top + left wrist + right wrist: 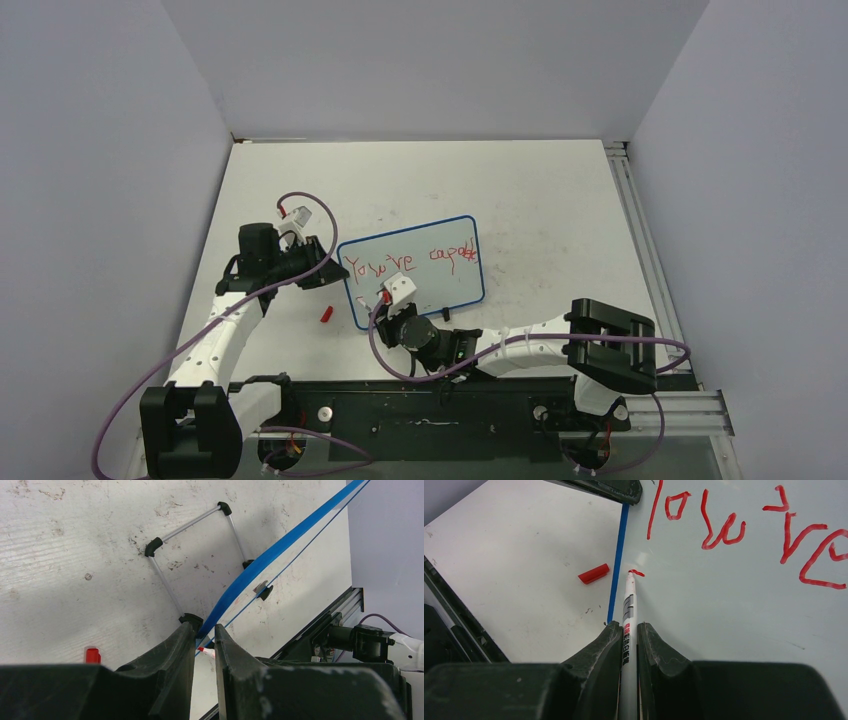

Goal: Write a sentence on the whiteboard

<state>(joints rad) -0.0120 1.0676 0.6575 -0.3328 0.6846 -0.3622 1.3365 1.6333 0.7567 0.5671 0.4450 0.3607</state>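
The whiteboard (437, 285), blue-framed, stands tilted on the table at centre. Its sentence (410, 262) is one red line reading "You're capable". My left gripper (322, 272) is shut on the board's left edge. In the left wrist view the blue frame (270, 555) runs into the narrow gap between the jaws of that gripper (204, 630). My right gripper (627, 626) is shut on a white marker (628, 605). Its red tip touches the board beside a short red stroke (637, 572) near the left frame (619, 555), below the lettering (724, 527).
A red marker cap (326, 313) lies on the table just left of the board; it also shows in the right wrist view (593, 573) and the left wrist view (92, 655). A wire stand (195, 525) sits by the board's edge. A rail (640, 240) borders the table's right.
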